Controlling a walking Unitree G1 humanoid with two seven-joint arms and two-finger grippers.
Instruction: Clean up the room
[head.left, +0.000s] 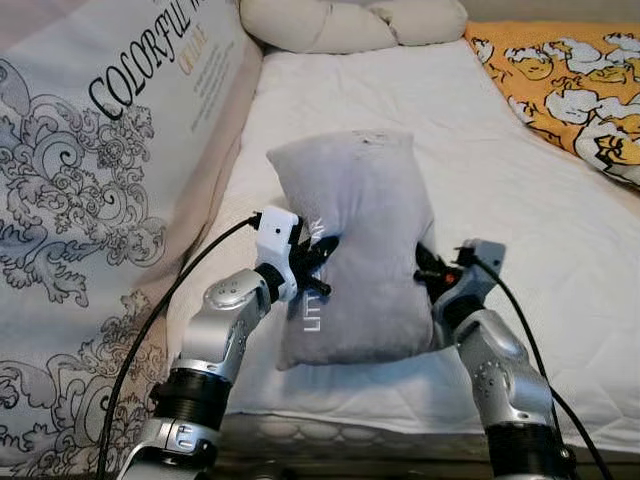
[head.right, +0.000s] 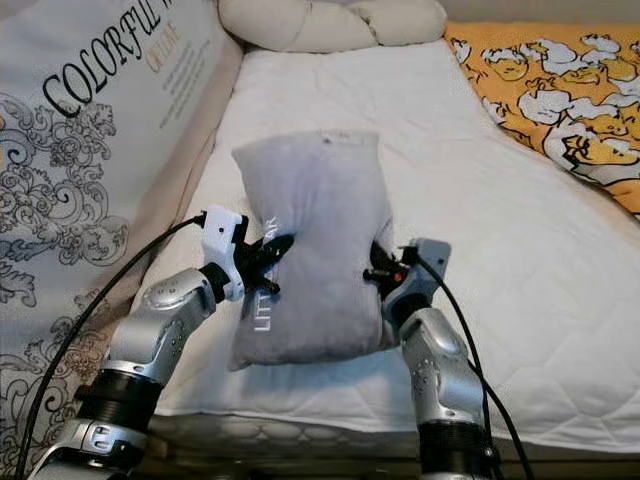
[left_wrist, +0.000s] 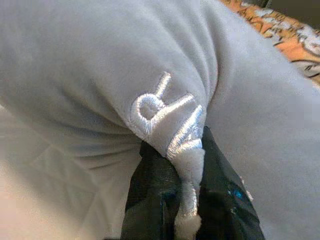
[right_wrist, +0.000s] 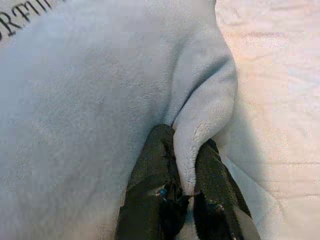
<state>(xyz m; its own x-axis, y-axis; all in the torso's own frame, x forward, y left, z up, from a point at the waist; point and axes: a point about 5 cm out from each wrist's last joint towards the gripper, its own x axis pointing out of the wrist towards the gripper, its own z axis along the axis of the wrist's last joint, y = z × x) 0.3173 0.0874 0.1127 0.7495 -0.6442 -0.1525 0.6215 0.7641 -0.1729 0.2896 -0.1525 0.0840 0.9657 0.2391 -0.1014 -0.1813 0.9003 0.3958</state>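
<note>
While each gripper pinches it, plush grey pillow (head.left: 350, 240) bulges.

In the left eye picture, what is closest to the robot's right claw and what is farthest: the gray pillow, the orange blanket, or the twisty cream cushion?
1. Gray pillow: pinched in the right claw, over the bed's near edge.
2. Orange blanket: far right of the bed.
3. Twisty cream cushion: at the bed's far end, toward the left.
</note>
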